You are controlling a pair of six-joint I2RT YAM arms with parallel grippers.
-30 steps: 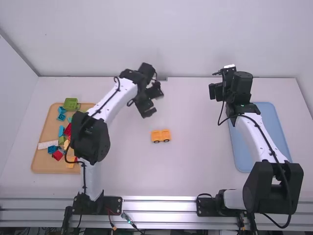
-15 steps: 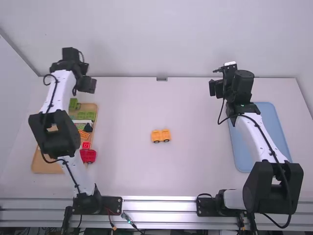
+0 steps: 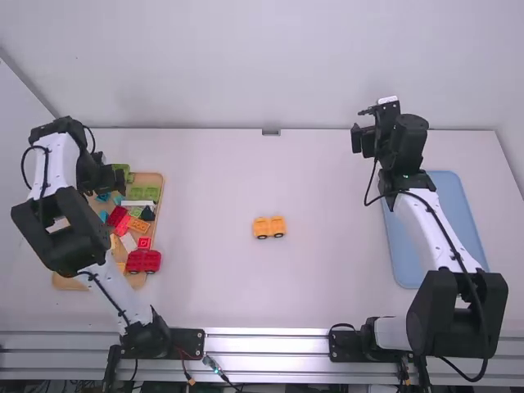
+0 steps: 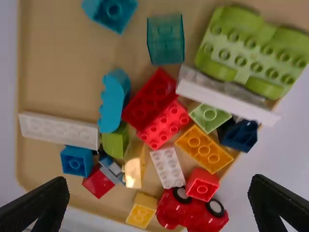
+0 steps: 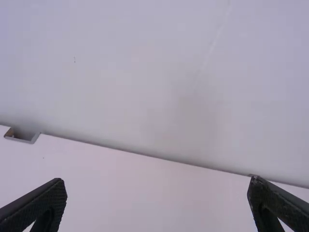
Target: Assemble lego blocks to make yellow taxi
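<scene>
Wooden tray (image 3: pixel 70 281), L side of white table (image 3: pixel 213 278), holds mixed toy blocks: red toy car (image 4: pixel 193 212) at tray's near R edge w/ yellow block (image 4: pixel 141 210) beside it; orange block (image 4: pixel 203 149) & short white block (image 4: pixel 168 167) a bit farther in; long white block (image 4: pixel 227 99), then big green block (image 4: pixel 253 50) toward tray's far end. Blue tray (image 3: pixel 446 192) lies well R of wooden one.

Count, wooden tray: 1 red car, 2 yellow blocks, 1 orange, 4 red blocks, 3 white (2 long, 1 short), at least 4 green, at least 5 blue/teal.

Yellow toy car (image 3: pixel 268 228), 2 wheels visible, sits on table R of wooden tray, well apart from both claws: nearer camera & to R of L claw (image 3: pixel 113 177); nearer camera & to L of R claw (image 3: pixel 361 141). L claw is above tray's far part, fingers spread, nothing btwn. R claw, far side of table near blue tray, also has fingers wide apart w/ nothing held.
</scene>
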